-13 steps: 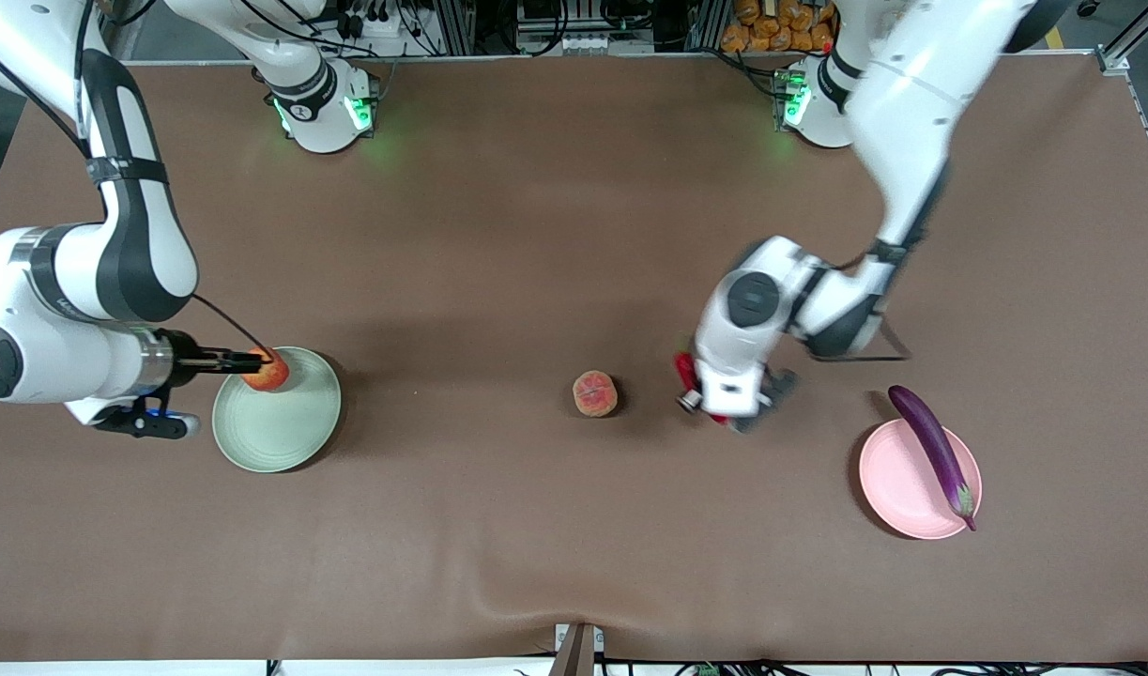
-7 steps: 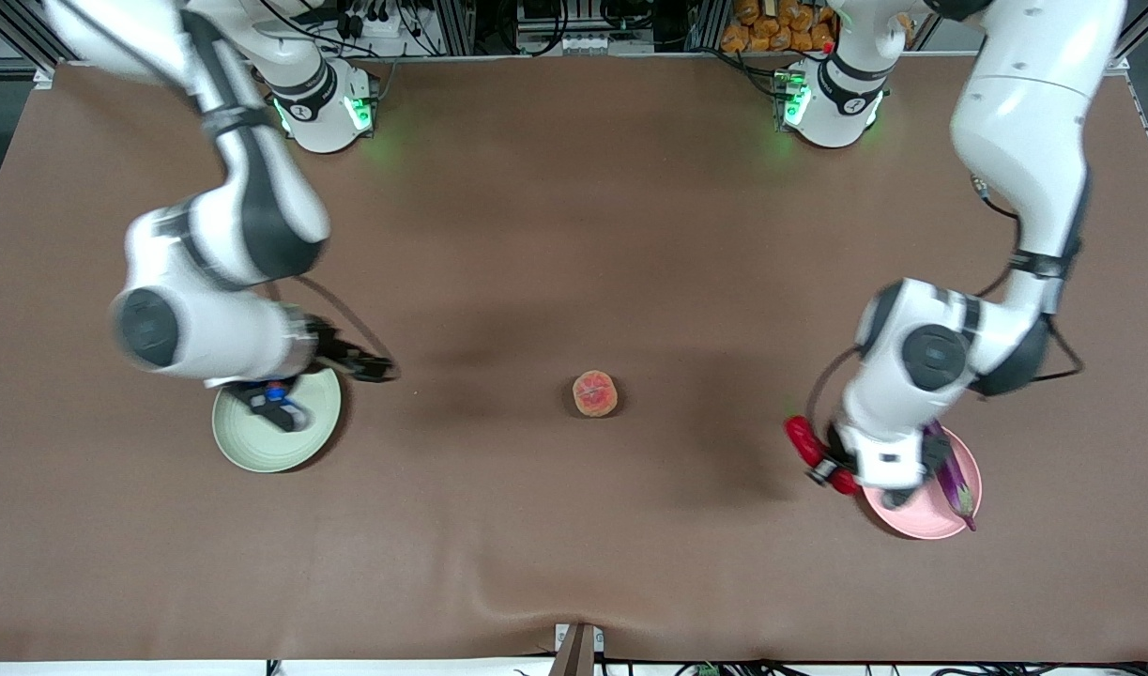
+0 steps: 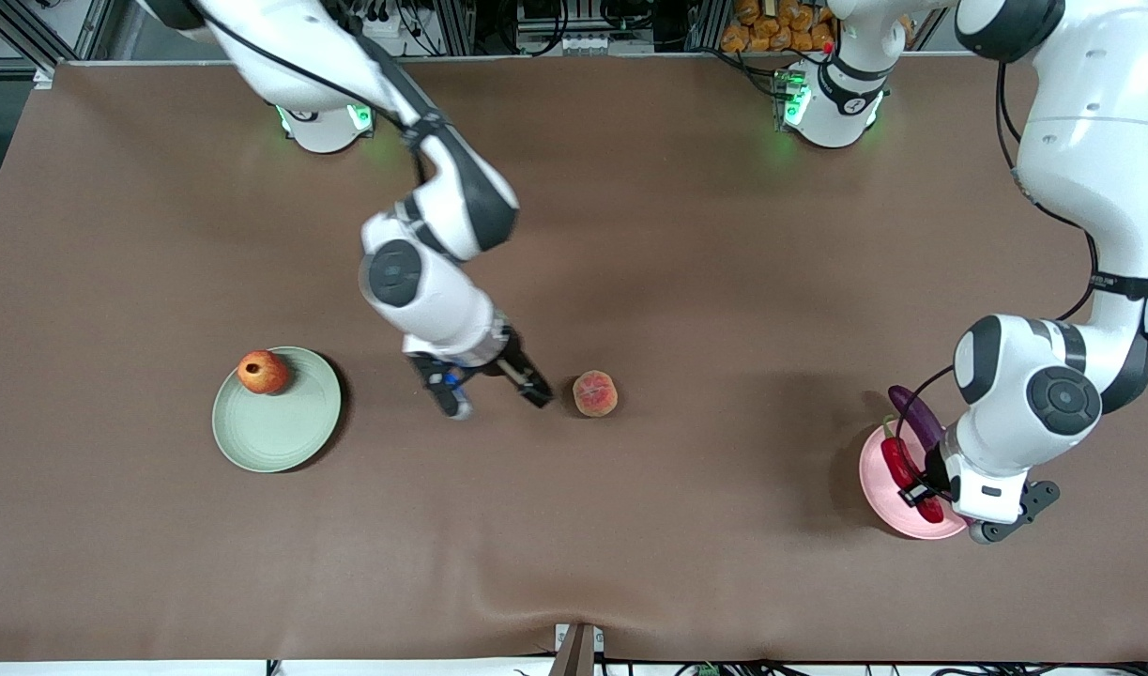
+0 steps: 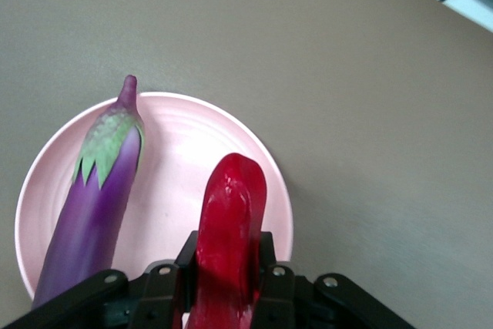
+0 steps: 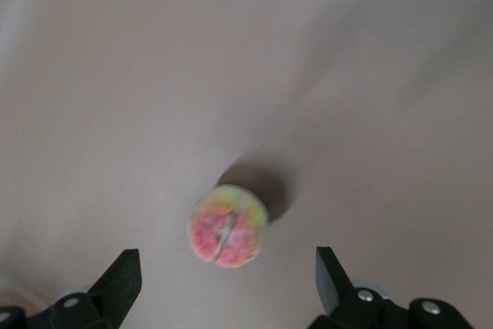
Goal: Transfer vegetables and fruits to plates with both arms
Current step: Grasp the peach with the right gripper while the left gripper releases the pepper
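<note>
A small red-yellow fruit (image 3: 263, 372) lies on the pale green plate (image 3: 283, 437) toward the right arm's end of the table. The peach (image 3: 594, 393) rests on the bare table mid-way; my right gripper (image 3: 534, 387) hangs open just beside it. In the right wrist view the peach (image 5: 229, 226) sits ahead of the wide-apart fingers (image 5: 123, 275) of that gripper (image 5: 227, 283). My left gripper (image 3: 921, 488) is shut on the red chili pepper (image 3: 897, 460) above the pale pink plate (image 3: 879, 493). The purple eggplant (image 4: 96, 198) lies on that plate (image 4: 177, 152) beside the held chili (image 4: 227, 221).
The brown table cover (image 3: 574, 526) spreads wide around both plates. The arms' green-lit bases (image 3: 822, 103) stand along the edge farthest from the front camera. The left arm's bulk hides part of the eggplant (image 3: 911, 408) in the front view.
My right gripper let go of the red-yellow fruit on the green plate and swung to the peach. My left gripper carried the chili from mid-table to above the pink plate.
</note>
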### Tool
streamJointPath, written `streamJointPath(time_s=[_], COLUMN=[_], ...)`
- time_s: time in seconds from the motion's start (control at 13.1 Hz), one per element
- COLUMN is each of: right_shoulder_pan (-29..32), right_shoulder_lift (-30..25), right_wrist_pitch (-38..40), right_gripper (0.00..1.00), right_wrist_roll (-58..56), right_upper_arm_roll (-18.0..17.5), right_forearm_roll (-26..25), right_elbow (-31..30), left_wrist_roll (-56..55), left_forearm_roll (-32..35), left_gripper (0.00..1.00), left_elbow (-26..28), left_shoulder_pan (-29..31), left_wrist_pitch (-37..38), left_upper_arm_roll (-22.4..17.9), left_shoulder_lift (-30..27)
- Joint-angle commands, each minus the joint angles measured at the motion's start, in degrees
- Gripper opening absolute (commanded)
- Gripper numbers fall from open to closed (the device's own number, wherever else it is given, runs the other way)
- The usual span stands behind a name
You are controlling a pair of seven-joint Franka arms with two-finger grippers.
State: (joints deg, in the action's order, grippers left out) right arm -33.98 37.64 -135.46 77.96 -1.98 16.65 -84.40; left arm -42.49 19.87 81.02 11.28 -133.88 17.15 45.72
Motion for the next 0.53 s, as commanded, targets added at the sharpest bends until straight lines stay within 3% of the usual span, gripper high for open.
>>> streamJointPath(time_s=[0.0,0.08,0.15,0.23,0.3,0.38,0.46], right_shoulder_pan=[-2.7,-3.9,-4.2,-4.8,-5.0,-5.5,-6.4], right_shoulder_lift=[6.7,7.8,8.8,9.8,10.7,11.7,13.0], right_wrist_pitch=[-5.2,-7.4,-8.4,-9.4,-11.0,-12.5,-14.1], right_gripper=[1.00,1.00,1.00,1.00,1.00,1.00,1.00], right_wrist_roll=[2.0,2.5,3.0,3.5,4.1,4.5,5.0], right_upper_arm_roll=[1.0,1.1,1.5,1.6,1.6,1.6,1.7], right_forearm_roll=[0.1,0.0,-0.3,-0.5,-0.5,-0.5,-0.5], right_elbow=[5.6,5.6,5.6,5.7,5.8,5.9,6.5], left_wrist_roll=[1.4,1.3,1.2,1.3,1.3,1.3,1.2], left_forearm_roll=[-0.7,-0.7,-0.6,-0.4,-0.4,-0.4,-0.4], left_gripper=[0.00,0.00,0.13,0.46,0.61,0.86,1.00], left_elbow=[-3.2,-3.1,-3.1,-3.1,-3.1,-3.2,-3.2], left_shoulder_pan=[-0.8,-0.8,-0.8,-0.8,-0.8,-0.8,-0.8], left_wrist_pitch=[0.2,0.3,0.3,0.3,0.3,0.3,0.3], left_upper_arm_roll=[-0.2,-0.2,-0.2,-0.2,-0.2,-0.2,-0.2], left_shoulder_lift=[2.7,2.6,2.4,2.5,2.6,2.4,2.1])
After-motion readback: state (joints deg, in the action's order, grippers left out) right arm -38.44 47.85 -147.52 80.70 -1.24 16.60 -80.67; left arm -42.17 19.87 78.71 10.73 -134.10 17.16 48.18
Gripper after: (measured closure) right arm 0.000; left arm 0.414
